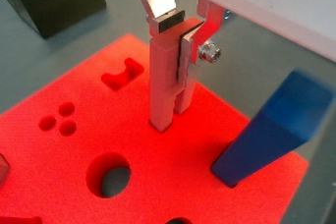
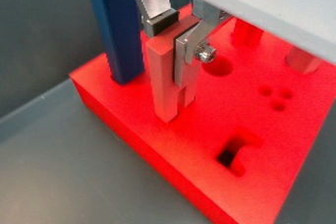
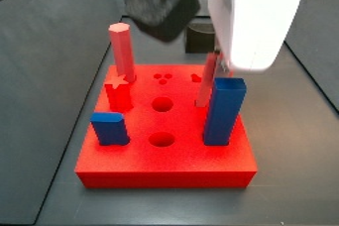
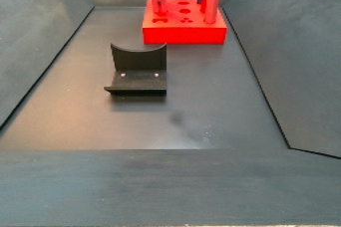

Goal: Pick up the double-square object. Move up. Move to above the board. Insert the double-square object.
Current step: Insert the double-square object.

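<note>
My gripper (image 1: 179,33) is shut on the double-square object (image 1: 163,85), a slender salmon-red stick held upright near its top. Its lower end meets the top of the board (image 1: 66,90), a thick bright red block with shaped holes; I cannot tell how deep it sits. Both wrist views show this: the gripper (image 2: 178,31), the stick (image 2: 165,85) and the board (image 2: 157,154). In a side view the stick (image 3: 207,79) stands at the board's (image 3: 166,166) right side behind a tall blue block (image 3: 225,111), with the white gripper body above it. The board (image 4: 184,34) lies far back.
On the board stand a pink-red hexagonal post (image 3: 119,50), a short red star peg (image 3: 119,95) and a small blue peg (image 3: 109,128). The tall blue block (image 1: 276,130) is close beside the stick. A dark grey block (image 1: 53,2) lies beyond the board. The fixture (image 4: 136,70) stands mid-floor.
</note>
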